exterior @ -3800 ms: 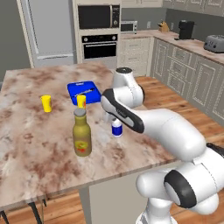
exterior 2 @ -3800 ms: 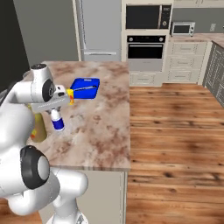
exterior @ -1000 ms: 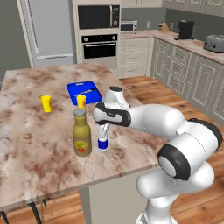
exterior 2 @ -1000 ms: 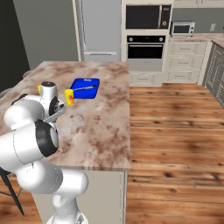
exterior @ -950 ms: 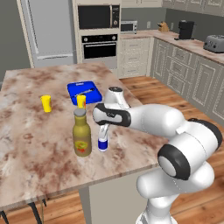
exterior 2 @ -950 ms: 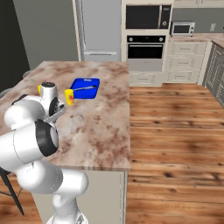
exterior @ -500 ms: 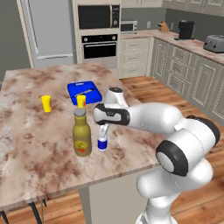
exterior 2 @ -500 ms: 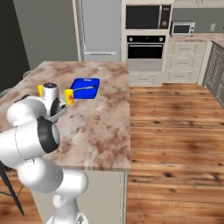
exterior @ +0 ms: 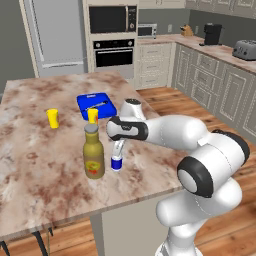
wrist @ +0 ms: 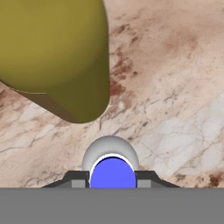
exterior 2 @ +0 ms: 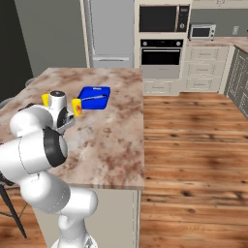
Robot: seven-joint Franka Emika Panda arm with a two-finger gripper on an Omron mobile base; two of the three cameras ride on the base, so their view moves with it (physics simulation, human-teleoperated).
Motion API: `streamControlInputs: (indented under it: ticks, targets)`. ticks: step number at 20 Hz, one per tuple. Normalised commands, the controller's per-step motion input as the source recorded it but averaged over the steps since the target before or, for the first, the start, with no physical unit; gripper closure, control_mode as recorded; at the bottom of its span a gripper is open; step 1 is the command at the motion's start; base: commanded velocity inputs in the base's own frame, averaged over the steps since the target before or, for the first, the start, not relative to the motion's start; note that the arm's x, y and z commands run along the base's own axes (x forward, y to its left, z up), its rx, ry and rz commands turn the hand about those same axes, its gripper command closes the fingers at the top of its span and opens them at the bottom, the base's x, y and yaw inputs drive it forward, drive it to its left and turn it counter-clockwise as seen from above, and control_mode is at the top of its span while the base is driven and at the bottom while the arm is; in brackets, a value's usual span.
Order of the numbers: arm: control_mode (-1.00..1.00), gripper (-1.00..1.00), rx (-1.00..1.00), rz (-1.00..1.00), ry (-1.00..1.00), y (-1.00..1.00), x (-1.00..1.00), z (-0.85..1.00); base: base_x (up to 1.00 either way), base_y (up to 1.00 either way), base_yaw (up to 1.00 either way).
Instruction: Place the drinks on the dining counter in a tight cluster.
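**K:** Clearance is the worry; jaws are clenched on the small blue-and-white bottle (exterior: 116, 163), sitting just beside the tall amber bottle (exterior: 93, 153) on the dining counter (exterior: 45, 175); hand view has the amber body (wrist: 57, 57) looming right above the blue one (wrist: 112, 171).

**R:** So any sideways nudge clips the tall one?

**K:** Yes; it's tall and narrow, so I'd judge a knock from the wrist or the held bottle tips it easily; could roll towards the near edge.

**R:** Is the blue one actually down on the stone?

**K:** Looks like it from the left base view, though I can't be certain; base is too small to read; if it's hovering, a release drops it and it may topple into the amber one.

**R:** Other risks?

**K:** Yellow cup (exterior: 93, 115) and blue tray (exterior: 96, 104) sit just behind; a careless lift-out swing could catch them; third drink I can't pick out, so cluster isn't finished.
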Motion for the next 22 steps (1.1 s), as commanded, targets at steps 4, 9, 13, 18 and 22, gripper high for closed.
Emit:
streamControlInputs:
  ticks: [4, 9, 13, 18, 22]
  targets:
    - [-1.0, -1.0, 0.0, 0.0, 0.0, 0.0, 0.0, 0.0, 0.0, 0.0, 0.0]
    - [-1.0, -1.0, 0.0, 0.0, 0.0, 0.0, 0.0, 0.0, 0.0, 0.0, 0.0]
    - [-1.0, -1.0, 0.0, 0.0, 0.0, 0.0, 0.0, 0.0, 0.0, 0.0, 0.0]
    - [-1.0, -1.0, 0.0, 0.0, -0.01, 0.0, -0.05, 0.0, 0.0, 0.0, 0.0]
    - [-1.0, -1.0, 0.03, -0.01, -0.1, -0.11, -0.31, 0.29, 0.0, 0.0, 0.0]
